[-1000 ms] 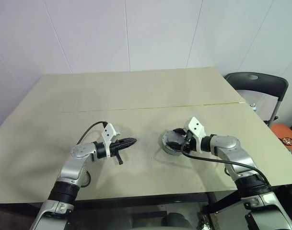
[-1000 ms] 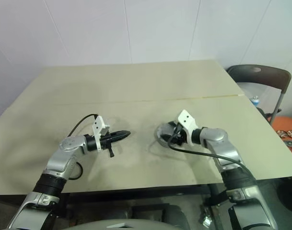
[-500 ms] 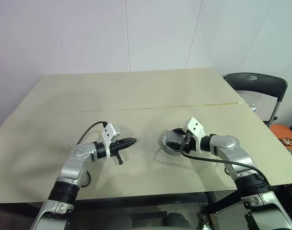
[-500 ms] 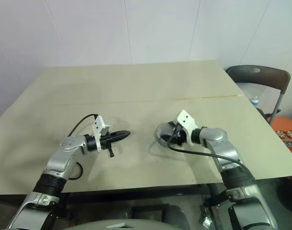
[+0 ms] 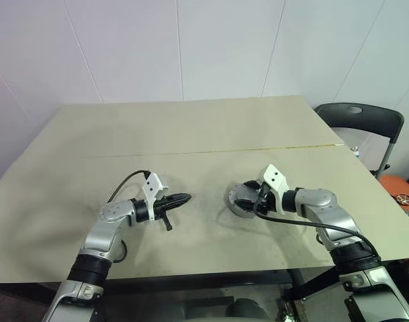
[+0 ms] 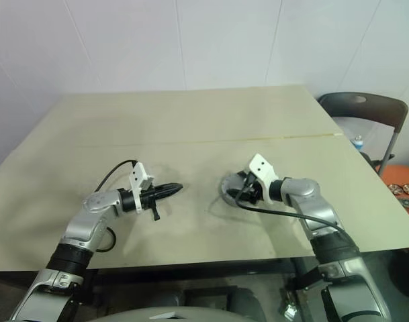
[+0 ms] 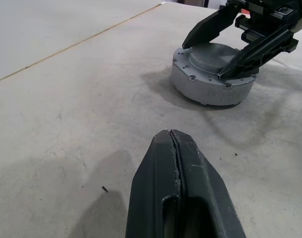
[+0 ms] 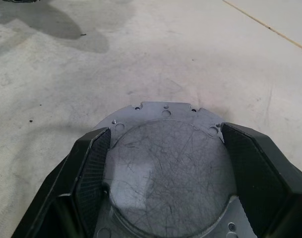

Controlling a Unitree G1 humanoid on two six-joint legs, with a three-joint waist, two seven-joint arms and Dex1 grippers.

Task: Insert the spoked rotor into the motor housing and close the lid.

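Note:
The lid [image 7: 210,85], a silvery-grey round piece with a notched rim and a raised flat centre, lies on the motor housing, on the table right of the middle. My right gripper [image 8: 165,133] straddles that raised centre, and both black fingers [image 8: 91,173] press against its sides. It is also seen as the right gripper [image 5: 248,199] over the lid [image 5: 236,202]. My left gripper [image 5: 186,198] hovers to the left, shut and empty, pointing towards the lid. The spoked rotor is hidden.
The beige table [image 5: 191,134] has a thin seam running across its far half. A black chair [image 5: 358,117] stands off the right edge, with an orange object [image 5: 400,191] low on the floor beside it.

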